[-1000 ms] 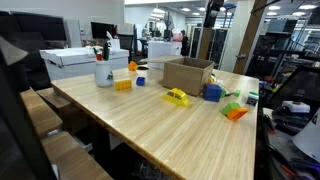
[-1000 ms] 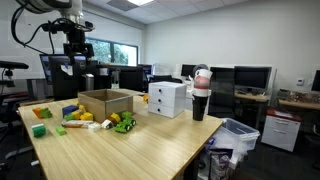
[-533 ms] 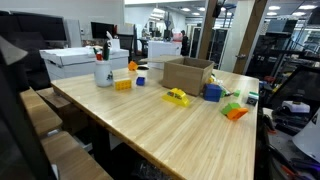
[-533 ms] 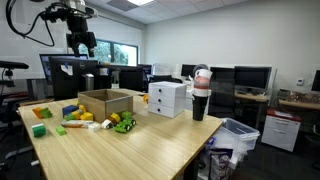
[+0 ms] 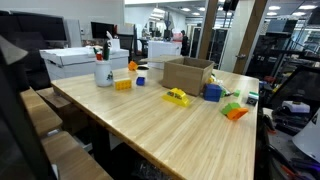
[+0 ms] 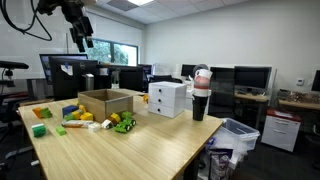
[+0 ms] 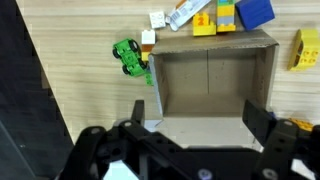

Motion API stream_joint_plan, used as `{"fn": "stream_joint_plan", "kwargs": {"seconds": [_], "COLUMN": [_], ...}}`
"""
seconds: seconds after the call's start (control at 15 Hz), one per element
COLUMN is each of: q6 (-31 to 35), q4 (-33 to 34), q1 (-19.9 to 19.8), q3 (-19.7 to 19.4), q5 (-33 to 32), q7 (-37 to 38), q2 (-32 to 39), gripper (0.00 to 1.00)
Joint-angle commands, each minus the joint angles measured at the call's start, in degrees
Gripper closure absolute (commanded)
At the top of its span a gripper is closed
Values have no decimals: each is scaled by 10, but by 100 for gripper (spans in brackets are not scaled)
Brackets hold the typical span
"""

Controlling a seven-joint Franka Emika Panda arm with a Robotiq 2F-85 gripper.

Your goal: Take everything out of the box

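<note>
I am holding my tool (image 7: pixel 195 128) released, jaws wide and grasping nothing, high over the counter (image 7: pixel 90 100). In the wrist view the box (image 7: pixel 210 80) is lying at 12 o'clock from it, long axis running 9 to 3, seemingly empty. Toys (image 7: pixel 204 22) are sitting outside it.

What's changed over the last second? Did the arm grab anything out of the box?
The gripper has risen higher above the box, drifting slightly sideways, with its jaws open and empty. Nothing was taken hold of or let go. The box, the toy blocks beside it, the green toy car and the white boxes stayed where they were.
</note>
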Motion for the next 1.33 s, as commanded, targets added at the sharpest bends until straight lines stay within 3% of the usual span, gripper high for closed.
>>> {"fn": "stream_joint_plan", "kwargs": {"seconds": [0.0,0.13,0.2,1.27], "q6": [-63,-84,-60,-72], "q4": [4,7,3,3], "q1": [-16,-5,-4,-3], "q3": [20,10,9,8], "q5": [-17,3,-5,-4], "q7": [52,38,34,34], "q2": [-7,-4,-3,-3], "gripper": [0,0,0,0]}}
